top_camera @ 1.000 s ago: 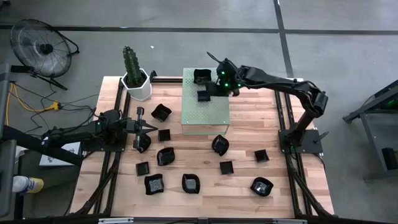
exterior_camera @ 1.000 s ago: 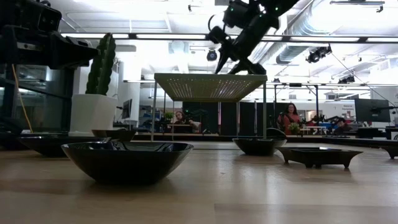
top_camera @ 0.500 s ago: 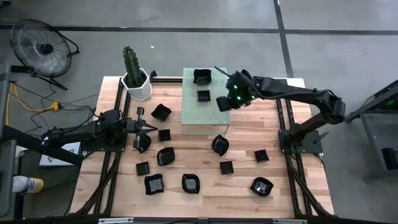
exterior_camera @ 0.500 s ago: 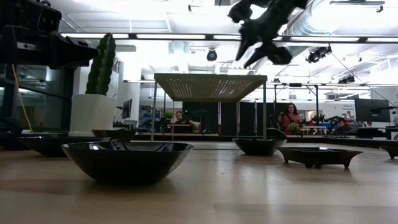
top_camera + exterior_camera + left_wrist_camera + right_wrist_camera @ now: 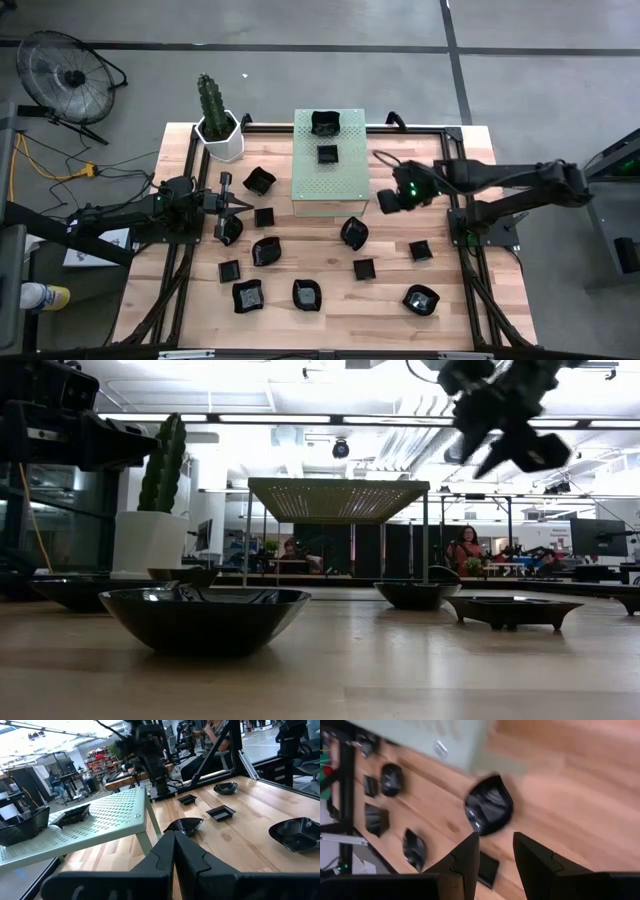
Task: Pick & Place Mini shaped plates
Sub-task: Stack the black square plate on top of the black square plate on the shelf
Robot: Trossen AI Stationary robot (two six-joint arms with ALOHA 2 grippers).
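Two small black plates lie on the pale green perforated block. Several more are scattered over the wooden table, among them a round one just off the block's near right corner. My right gripper hovers open and empty above the table, right of the block. Its wrist view shows that round plate just beyond its fingers. It also shows high up in the low view. My left gripper waits shut and level at the table's left, fingertips together.
A cactus in a white pot stands at the far left corner. Black frame rails run along the table's sides. A fan stands on the floor beyond. People sit in the room behind.
My right gripper has swung from above the green block's far part toward the table's right and near edge, coming off the block and sinking a little. It has stayed open and empty. Both plates on the block have kept their places.
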